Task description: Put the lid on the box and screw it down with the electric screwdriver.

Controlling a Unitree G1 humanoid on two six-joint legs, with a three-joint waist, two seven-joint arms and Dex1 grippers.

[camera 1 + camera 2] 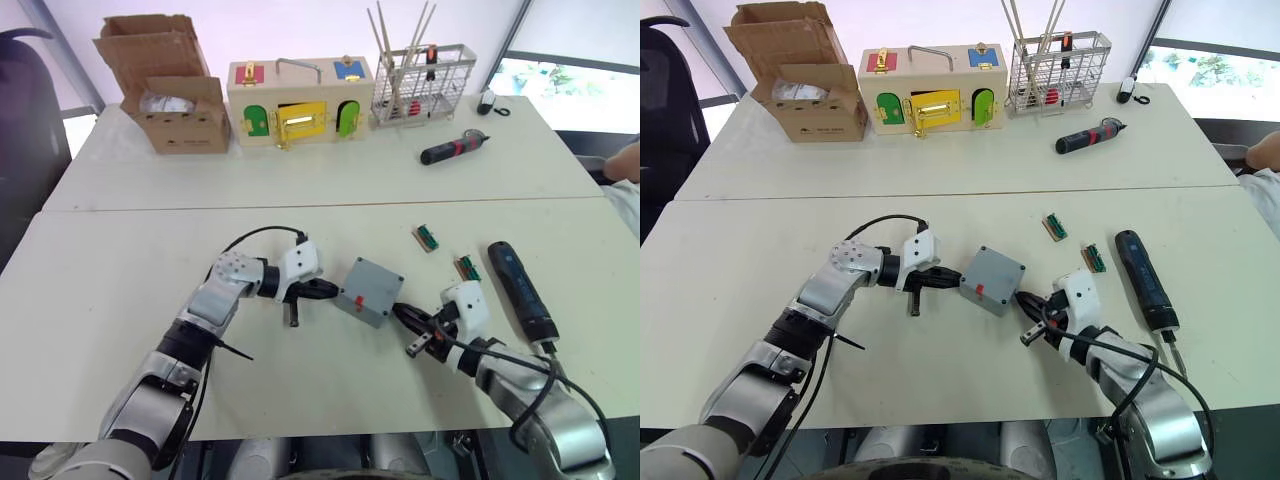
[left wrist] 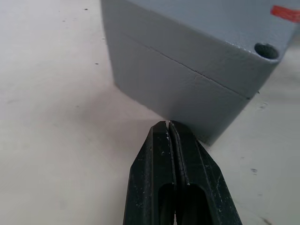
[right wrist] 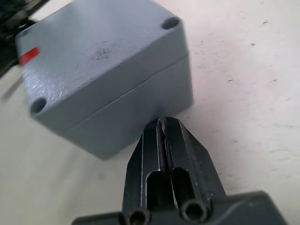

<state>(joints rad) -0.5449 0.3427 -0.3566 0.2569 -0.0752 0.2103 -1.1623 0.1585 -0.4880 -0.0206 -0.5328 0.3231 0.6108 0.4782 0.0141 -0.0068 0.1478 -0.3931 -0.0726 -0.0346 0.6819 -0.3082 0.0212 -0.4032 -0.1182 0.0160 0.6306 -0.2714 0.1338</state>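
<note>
The grey box [image 1: 370, 291] rests on the near table between my two grippers. The lid [image 3: 98, 47] sits on it, a thin seam running between the two, with open screw holes at its corners and a red mark [image 3: 29, 56] near one edge. My left gripper [image 1: 330, 290] is shut, its tips against the box's left wall [image 2: 178, 89]. My right gripper [image 1: 400, 312] is also shut and empty, its tips at the box's right wall. The electric screwdriver [image 1: 520, 288] lies on the table to the right of my right arm, untouched.
Two small green connector pieces [image 1: 427, 237] [image 1: 466, 267] lie right of the box. On the far table stand a cardboard box [image 1: 170, 85], a wooden box with coloured doors [image 1: 298, 103], a wire rack [image 1: 420, 80] and a red-and-black screwdriver [image 1: 452, 149]. A person's sleeve [image 1: 625, 180] shows at the right edge.
</note>
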